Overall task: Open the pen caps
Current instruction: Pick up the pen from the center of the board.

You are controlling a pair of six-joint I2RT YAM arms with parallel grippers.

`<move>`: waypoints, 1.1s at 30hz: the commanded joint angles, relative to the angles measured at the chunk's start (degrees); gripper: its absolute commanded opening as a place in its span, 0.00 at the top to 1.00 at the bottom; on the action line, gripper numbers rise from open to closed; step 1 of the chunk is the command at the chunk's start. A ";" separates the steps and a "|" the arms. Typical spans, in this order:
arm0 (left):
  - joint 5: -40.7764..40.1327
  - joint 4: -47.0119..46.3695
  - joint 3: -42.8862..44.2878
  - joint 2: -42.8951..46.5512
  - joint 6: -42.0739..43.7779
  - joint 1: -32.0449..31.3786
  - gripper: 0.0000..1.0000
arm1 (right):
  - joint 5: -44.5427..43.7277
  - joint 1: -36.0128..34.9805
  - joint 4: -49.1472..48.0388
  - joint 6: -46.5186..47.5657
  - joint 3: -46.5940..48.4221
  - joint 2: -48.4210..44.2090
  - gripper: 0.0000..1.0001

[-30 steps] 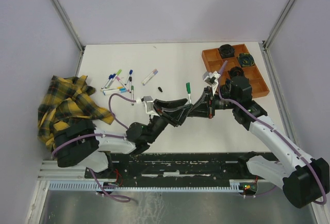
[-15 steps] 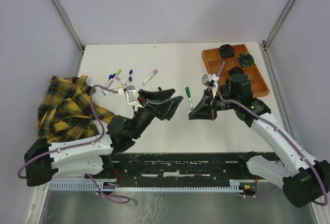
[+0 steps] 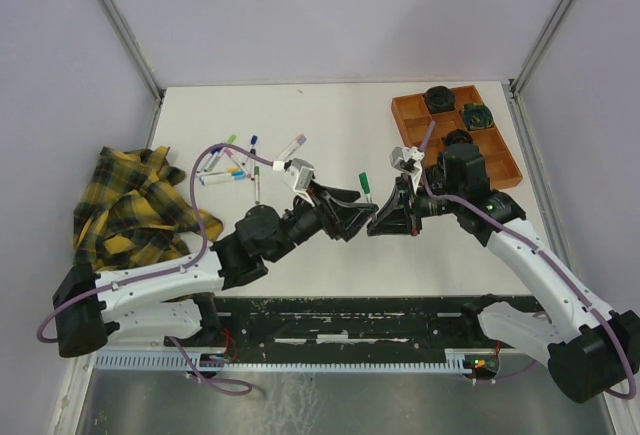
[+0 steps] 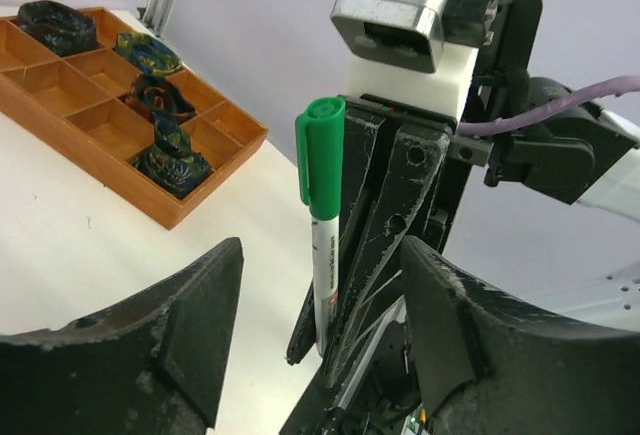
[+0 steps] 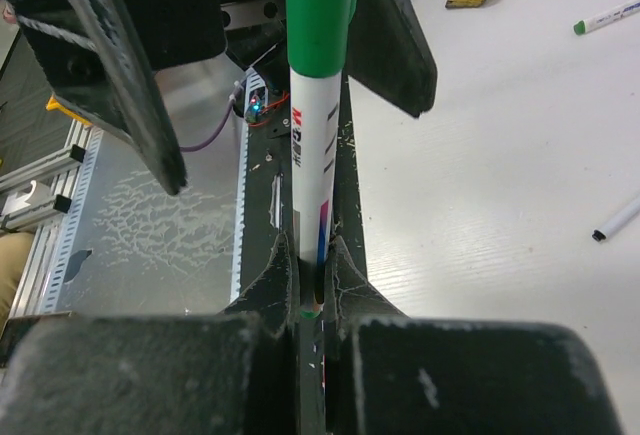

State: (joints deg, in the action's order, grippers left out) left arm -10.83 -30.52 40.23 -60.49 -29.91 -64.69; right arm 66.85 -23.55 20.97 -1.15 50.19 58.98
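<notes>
My right gripper (image 3: pixel 383 217) is shut on the lower barrel of a white pen (image 5: pixel 310 155) and holds it upright above the table. Its green cap (image 4: pixel 320 145) is on and points up; it also shows from above (image 3: pixel 365 181). My left gripper (image 4: pixel 320 330) is open and empty. Its two fingers (image 4: pixel 190 325) stand on either side of the pen's barrel, below the cap, not touching it. Several other capped pens (image 3: pixel 235 163) with blue, green and purple caps lie in a loose pile at the back left.
An orange compartment tray (image 3: pixel 500 160) with black round objects stands at the back right, close behind my right arm. A yellow plaid cloth (image 3: pixel 130 210) lies at the left edge. Two loose pens (image 5: pixel 605 20) lie on the white table.
My left gripper drew back to the left, then came back right and now straddles the green-capped pen with open jaws. My right gripper has kept hold of the pen, almost still.
</notes>
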 commanded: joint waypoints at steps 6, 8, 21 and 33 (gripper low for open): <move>2.08 -0.16 3.76 -2.75 -0.17 0.95 0.47 | 1.26 -0.27 -0.80 1.50 2.46 0.16 1.00; 2.29 -0.62 3.87 -3.15 -0.39 1.28 0.51 | 1.34 -0.23 -0.84 1.50 2.37 0.12 1.00; 4.73 -6.21 2.47 -5.65 -2.87 2.89 0.97 | 1.69 -0.25 -1.45 0.13 2.64 0.06 0.93; -0.07 -27.45 -8.62 -6.57 -8.04 2.91 0.97 | 1.01 1.05 -14.51 -12.94 -0.58 0.07 0.46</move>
State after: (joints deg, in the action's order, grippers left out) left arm -8.12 -45.34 33.61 -66.30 -34.94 -62.04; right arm 67.05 -22.74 15.09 -8.47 50.28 59.35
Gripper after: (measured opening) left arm 0.072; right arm 0.539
